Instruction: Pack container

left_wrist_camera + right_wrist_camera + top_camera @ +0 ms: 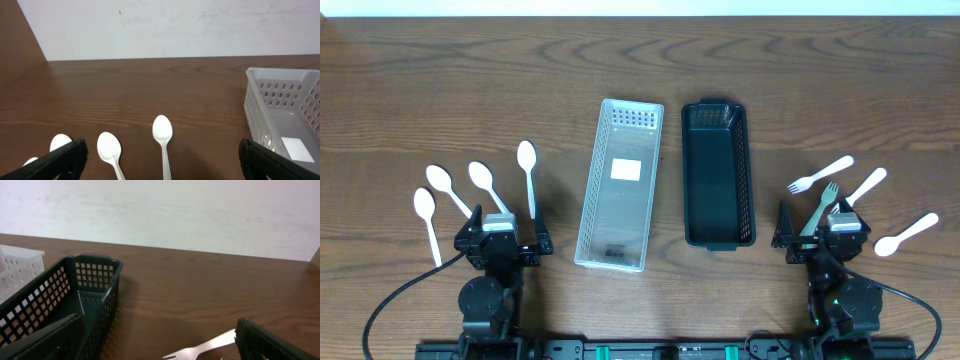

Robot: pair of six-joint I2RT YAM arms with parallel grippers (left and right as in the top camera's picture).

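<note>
A clear grey basket [617, 185] and a black basket [717, 175] stand side by side at the table's middle. Several white plastic spoons [485, 180] lie left of them. White forks [820, 175], a green fork and a white spoon lie at the right. My left gripper [503, 238] is open and empty just before the left spoons. In the left wrist view [162, 162] a spoon [162, 132] lies between its fingers and the grey basket [280, 100] is at the right. My right gripper [818, 235] is open and empty. Its wrist view [160, 345] shows a fork [200, 350] and the black basket [95, 275].
The wooden table [440, 80] runs back to a white wall [175, 25]. The grey basket holds a white label [625, 169] on its floor. Black cables [390, 300] run from both arm bases at the front edge.
</note>
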